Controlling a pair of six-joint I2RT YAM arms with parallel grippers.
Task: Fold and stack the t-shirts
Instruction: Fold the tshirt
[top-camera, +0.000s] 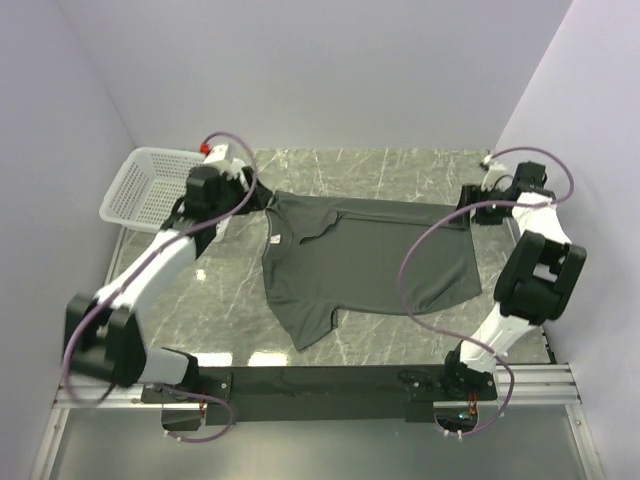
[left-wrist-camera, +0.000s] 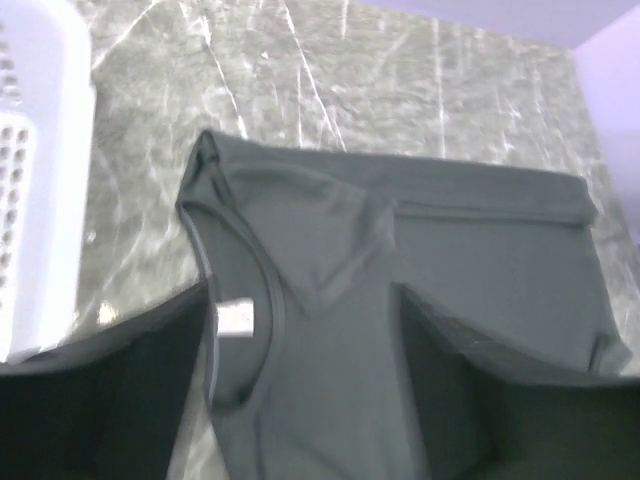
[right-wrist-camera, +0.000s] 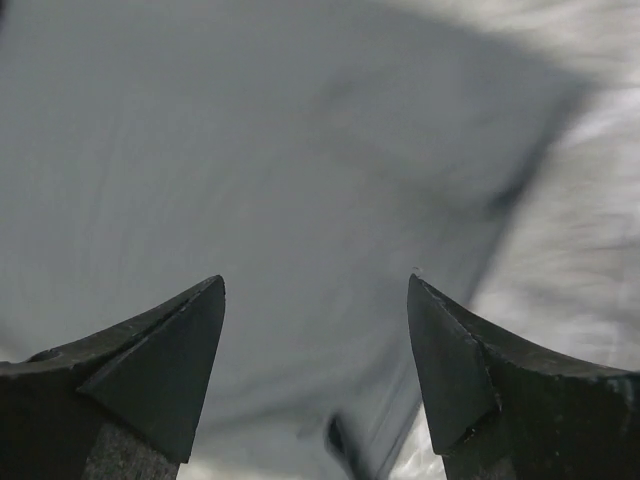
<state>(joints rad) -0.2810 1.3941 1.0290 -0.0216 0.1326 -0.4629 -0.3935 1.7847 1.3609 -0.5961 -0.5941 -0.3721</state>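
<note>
The dark grey-green t-shirt (top-camera: 365, 265) lies sideways on the marble table, neck to the left and hem to the right. Its far side and far sleeve are folded over onto the body, and the near sleeve sticks out at the front. My left gripper (top-camera: 260, 197) is open and empty above the far left shoulder. In the left wrist view the gripper (left-wrist-camera: 300, 400) hangs over the collar, with the white neck label (left-wrist-camera: 233, 318) beside it. My right gripper (top-camera: 467, 211) is open and empty above the far hem corner. In the right wrist view the gripper (right-wrist-camera: 315, 283) has shirt cloth (right-wrist-camera: 250, 150) below it.
A white mesh basket (top-camera: 143, 186) stands at the far left edge of the table; it also shows in the left wrist view (left-wrist-camera: 30, 180). Walls close in the back and both sides. Bare marble (top-camera: 380, 165) shows behind the shirt and at the front left.
</note>
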